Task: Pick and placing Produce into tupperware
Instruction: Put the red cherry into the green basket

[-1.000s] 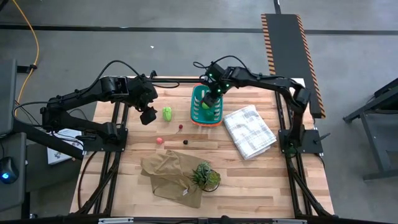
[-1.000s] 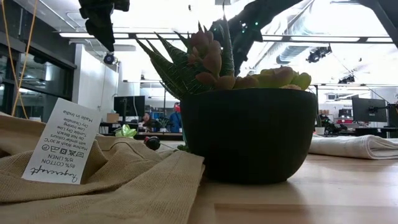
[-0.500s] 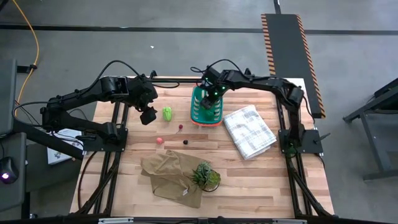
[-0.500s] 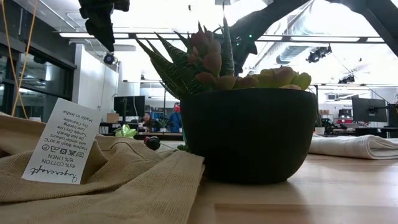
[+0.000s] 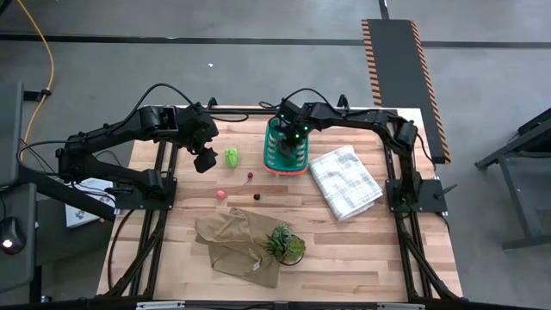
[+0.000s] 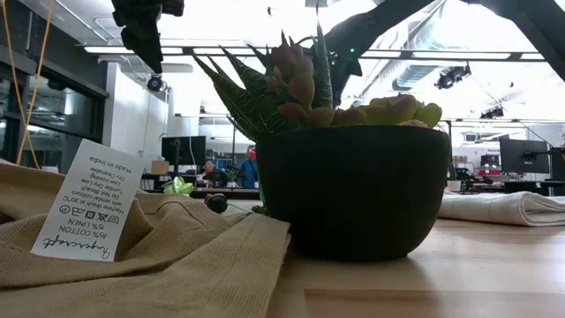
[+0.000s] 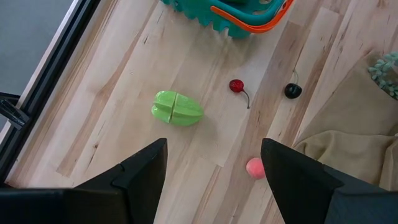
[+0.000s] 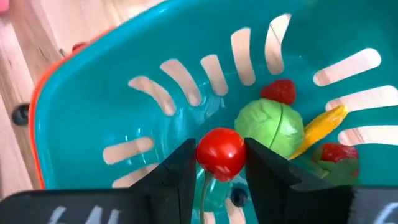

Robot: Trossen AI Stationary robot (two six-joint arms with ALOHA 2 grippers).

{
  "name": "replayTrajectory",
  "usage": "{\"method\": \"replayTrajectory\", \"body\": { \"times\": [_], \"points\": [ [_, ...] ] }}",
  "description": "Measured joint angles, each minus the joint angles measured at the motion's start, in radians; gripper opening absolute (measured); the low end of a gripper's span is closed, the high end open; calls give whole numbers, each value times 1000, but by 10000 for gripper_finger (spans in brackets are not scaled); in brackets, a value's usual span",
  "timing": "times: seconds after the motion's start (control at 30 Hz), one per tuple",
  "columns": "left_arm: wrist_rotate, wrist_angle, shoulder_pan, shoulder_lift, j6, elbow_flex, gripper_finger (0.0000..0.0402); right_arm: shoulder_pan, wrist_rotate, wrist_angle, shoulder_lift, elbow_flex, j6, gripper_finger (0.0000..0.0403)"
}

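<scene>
Right pincer (image 8: 219,163) grips a red ball (image 8: 220,152) above the tupperware (image 8: 93,93).

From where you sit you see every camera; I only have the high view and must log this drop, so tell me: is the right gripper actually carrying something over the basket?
Observer: Yes. The right gripper is shut on a red cherry, held inside the teal basket.
Operator: Anything already in there?
Observer: A round light green piece, a yellow piece and two small red pieces lie on the bottom.
Operator: And the left side?
Observer: The left gripper hangs open above the table; a light green piece, a cherry, a dark ball and a pink ball lie beneath.
</scene>
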Motion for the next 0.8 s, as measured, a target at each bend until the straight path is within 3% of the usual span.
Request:
{"method": "replayTrajectory", "body": {
  "times": [0.4, 0.8],
  "points": [
    [0, 0, 0, 0, 0, 0, 248, 34, 26, 9, 3, 0, -224, 103],
    [0, 0, 0, 0, 0, 0, 248, 49, 81, 9, 3, 0, -272, 103]
  ]
}}
